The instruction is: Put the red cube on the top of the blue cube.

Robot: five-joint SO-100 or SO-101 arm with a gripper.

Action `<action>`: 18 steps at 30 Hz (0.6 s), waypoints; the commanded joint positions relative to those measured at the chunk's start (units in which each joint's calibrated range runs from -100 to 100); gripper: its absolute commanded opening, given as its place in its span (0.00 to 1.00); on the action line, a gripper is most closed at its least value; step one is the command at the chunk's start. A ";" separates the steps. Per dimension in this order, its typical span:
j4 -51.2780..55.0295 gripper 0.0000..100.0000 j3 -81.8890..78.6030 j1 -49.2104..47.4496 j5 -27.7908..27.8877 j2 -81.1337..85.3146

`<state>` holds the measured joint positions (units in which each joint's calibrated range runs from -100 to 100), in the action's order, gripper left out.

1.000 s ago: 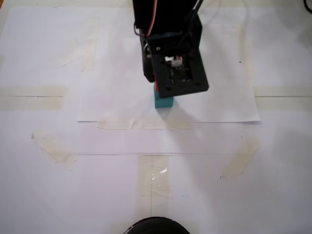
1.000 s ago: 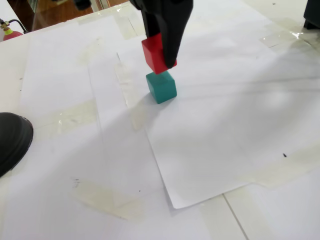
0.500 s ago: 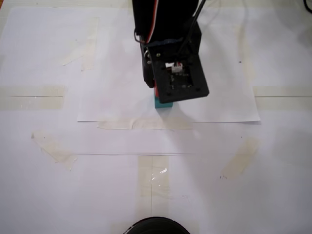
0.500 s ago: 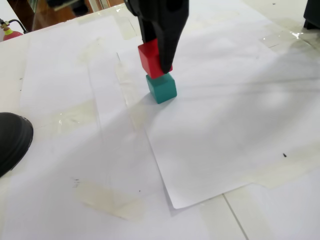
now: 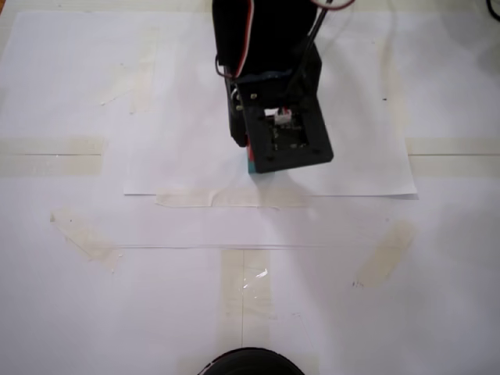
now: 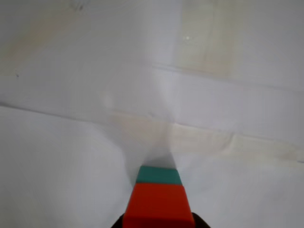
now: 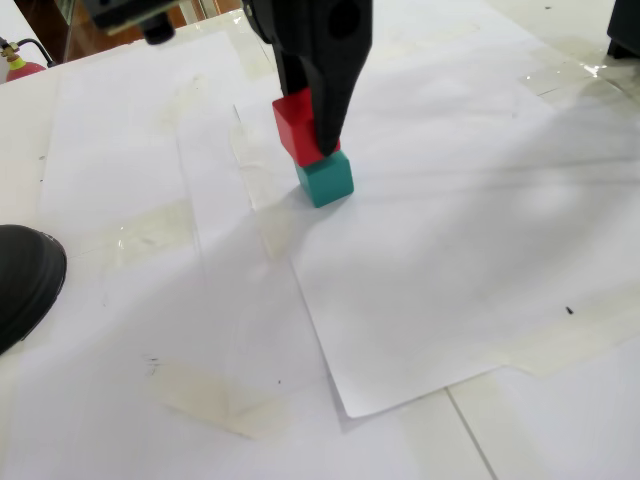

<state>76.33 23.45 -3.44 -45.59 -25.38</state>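
Note:
The red cube [image 7: 292, 124] rests on top of the blue cube [image 7: 328, 180], shifted a little to the left of it in that fixed view. My black gripper [image 7: 308, 136] comes down from above and is shut on the red cube. In the wrist view the red cube [image 6: 159, 203] fills the bottom edge, with the teal top of the blue cube [image 6: 159, 175] showing just beyond it. From the other fixed view my gripper [image 5: 262, 148] and its camera mount hide both cubes except a red sliver of the red cube and a teal sliver of the blue cube [image 5: 250, 166].
The cubes stand on a white paper sheet [image 7: 450, 250] taped to a white table. Tape strips [image 5: 51, 155] cross the surface. A black round object [image 7: 25, 280] lies at the left edge, also seen as the black round object [image 5: 248, 362] at the bottom.
My gripper has come down with the red cube, from hanging above the blue cube to resting on it. The blue cube has stayed in place.

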 commanded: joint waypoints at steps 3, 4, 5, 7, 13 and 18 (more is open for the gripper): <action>-1.53 0.03 -1.44 0.56 -0.59 1.35; -1.69 0.03 -1.80 0.56 -0.63 1.52; -1.85 0.03 -2.25 0.56 -0.68 1.52; -2.01 0.03 -2.53 0.56 -0.73 1.52; -3.07 0.06 -3.07 0.18 -0.83 1.26; -3.40 0.11 -4.25 -0.05 -1.66 1.60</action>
<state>73.89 19.75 -3.51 -46.28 -25.21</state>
